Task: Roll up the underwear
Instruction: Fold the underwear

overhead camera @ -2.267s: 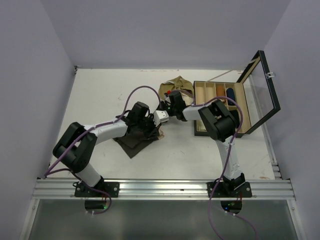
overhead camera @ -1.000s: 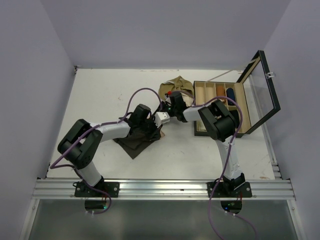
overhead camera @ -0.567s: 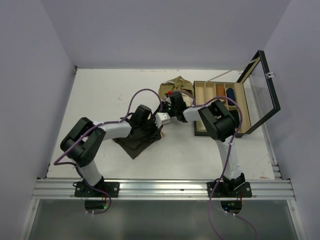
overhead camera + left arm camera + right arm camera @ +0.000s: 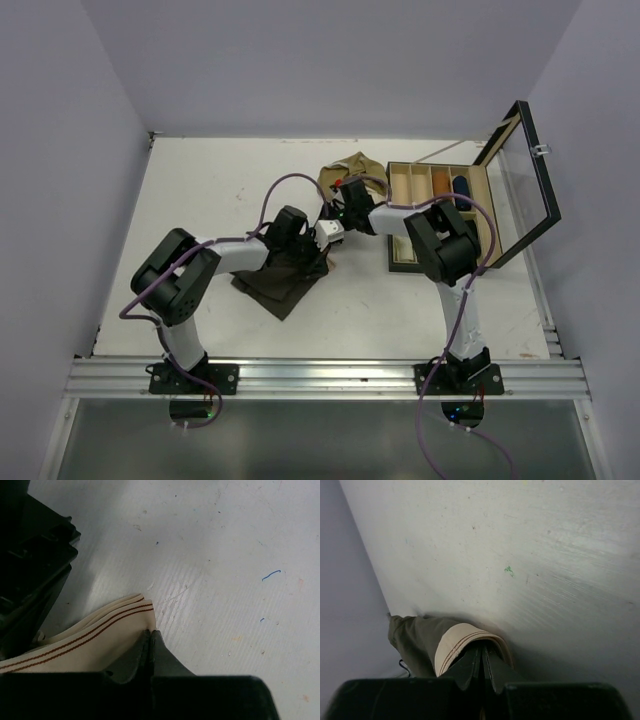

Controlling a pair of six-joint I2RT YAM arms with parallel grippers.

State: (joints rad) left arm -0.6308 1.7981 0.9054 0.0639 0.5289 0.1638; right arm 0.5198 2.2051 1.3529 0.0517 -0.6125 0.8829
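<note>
Fingertips of the left gripper (image 4: 150,636) are pressed together on the edge of a beige waistband (image 4: 95,640) that carries two thin brown stripes; we see no gap between them. The right gripper (image 4: 481,652) is likewise pinched closed over a fold of striped band of the same kind, with dark cloth hanging off at its 9 o'clock. From above, we see the two grippers meet nose to nose near the table's middle, with the pale band between them. The band belongs to the dark brown underwear (image 4: 280,285), whose body spreads flat on the white table (image 4: 200,190) toward 7 o'clock. We count two briefs. The second, the olive-tan underwear (image 4: 352,168), lies bunched at 12 o'clock, beside one open wooden case (image 4: 400,185) at 2 o'clock.
</note>
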